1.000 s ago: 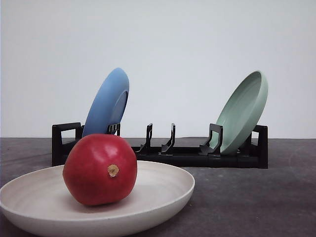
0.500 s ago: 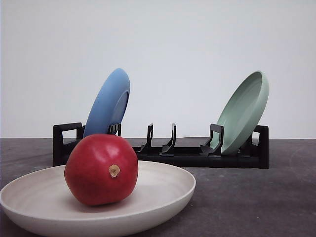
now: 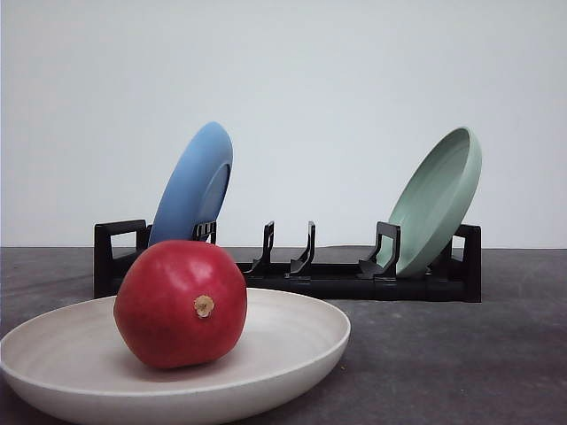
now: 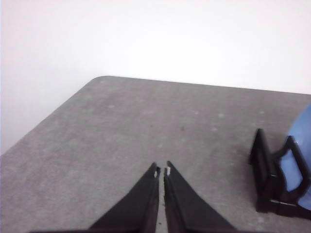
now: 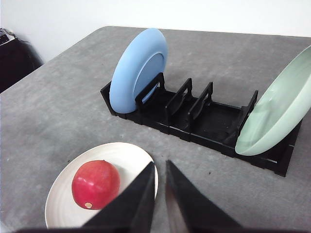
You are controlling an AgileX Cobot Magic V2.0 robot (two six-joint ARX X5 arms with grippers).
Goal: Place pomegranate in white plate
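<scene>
Sitting in the white plate [image 3: 292, 341], the pomegranate [image 3: 180, 304] is leaning toward its left rim.
Both grippers, left [image 4: 162, 171] and right [image 5: 160, 165], are looking nearly closed and empty, hanging over bare table [image 4: 121, 126].

No text, label, brand, number or sign could be read on anything in these views. The pomegranate [image 3: 180, 304], the white plate [image 3: 292, 341], the blue plate [image 5: 139, 69], the pale green plate [image 3: 437, 199] and the black rack [image 5: 194, 119] all showed plain surfaces, though the left wrist view was perhaps too soft to reveal fine print.
</scene>
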